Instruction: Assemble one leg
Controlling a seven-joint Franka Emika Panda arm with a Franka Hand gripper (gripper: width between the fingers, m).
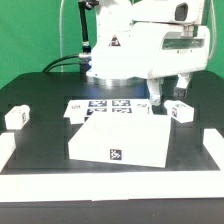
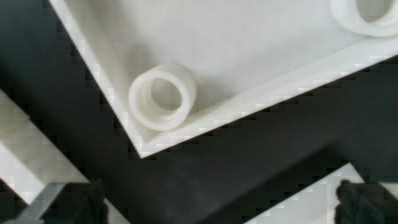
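The large white square panel (image 1: 120,140) lies flat in the middle of the black table. In the wrist view its corner (image 2: 214,60) shows two raised ring collars (image 2: 166,97). One small white leg (image 1: 180,110) with a tag lies just right of the panel's far right corner in the exterior view. Another leg (image 1: 17,116) lies at the far left. My gripper (image 1: 162,96) hangs above the panel's far right corner, close to the right leg. In the wrist view the gripper (image 2: 205,205) is open, with the panel edge, black table and part of another white piece between its fingers (image 2: 45,205).
The marker board (image 1: 100,105) lies behind the panel under the arm's base. White raised rails stand along the table's left edge (image 1: 6,150) and right edge (image 1: 214,150). A green backdrop is behind.
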